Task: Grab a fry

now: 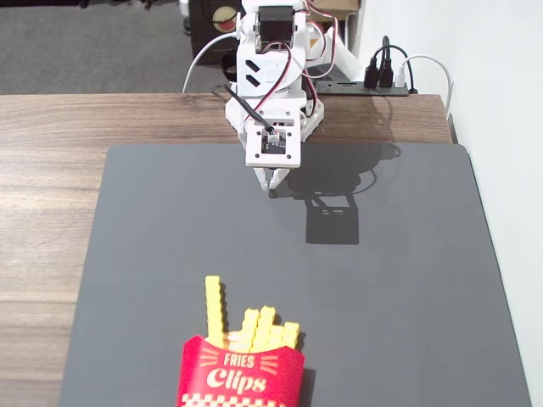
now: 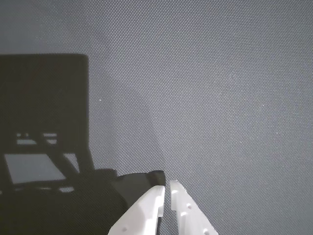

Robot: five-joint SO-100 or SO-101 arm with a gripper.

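Observation:
The long yellow fry [image 1: 213, 310] stands out of the red "Fries Clips" carton [image 1: 240, 374] at the near edge of the dark mat in the fixed view, left of a cluster of shorter yellow fries [image 1: 267, 327]. My white gripper [image 1: 271, 181] hangs at the far side of the mat, well away from the carton, pointing down. In the wrist view the gripper [image 2: 167, 187] has its two white fingertips nearly together with nothing between them, above bare mat. The fry and the carton are out of the wrist view.
The dark grey mat [image 1: 170, 254] covers most of a wooden table [image 1: 51, 170]. The arm's base [image 1: 271, 68] stands at the table's far edge, with cables behind it and a power strip [image 1: 386, 80] to the right of it. A white wall runs along the right.

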